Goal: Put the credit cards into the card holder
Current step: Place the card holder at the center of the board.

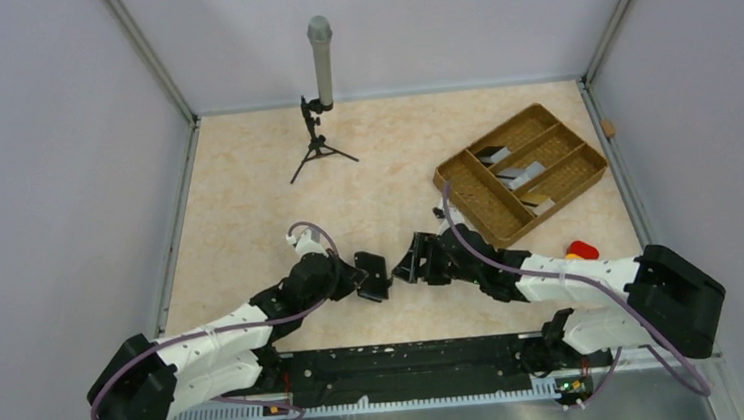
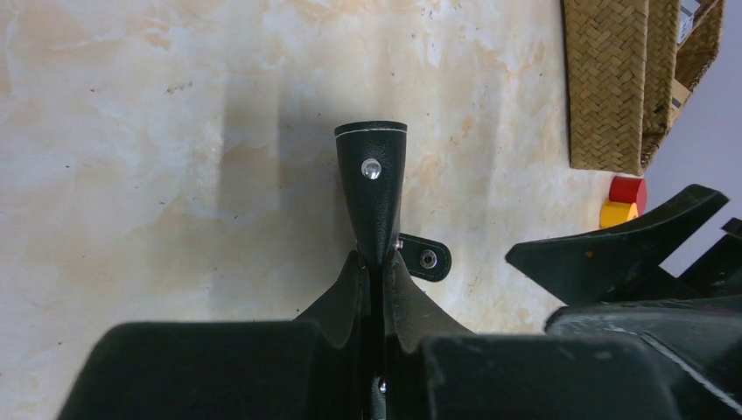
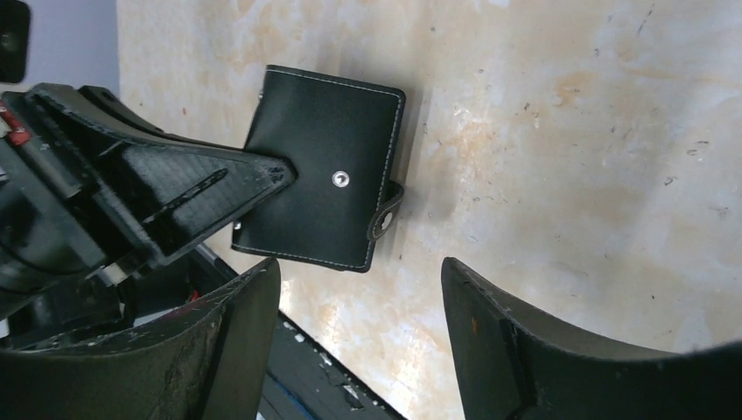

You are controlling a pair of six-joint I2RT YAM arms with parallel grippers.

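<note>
The table [image 1: 247,200] is carrying one brown woven tray [image 1: 478,202] at its far right, close to the right arm, and both arms are meeting near the front centre. The left gripper [image 2: 374,262] is pinching the one card holder [image 3: 324,166] by an edge, folded shut and standing on edge. The right gripper [image 3: 359,262] is hovering just beside it with jaws spread wide. The credit cards [image 1: 520,171] are lying in the tray's compartments, at least three, though the exact count is unclear. The holder is looking light and floppy, probably best gripped near the spine. The cards are looking stiff, thin and slick, probably easiest pinched by an edge. One clasp tab [image 3: 385,214] is hanging unsnapped.
</note>
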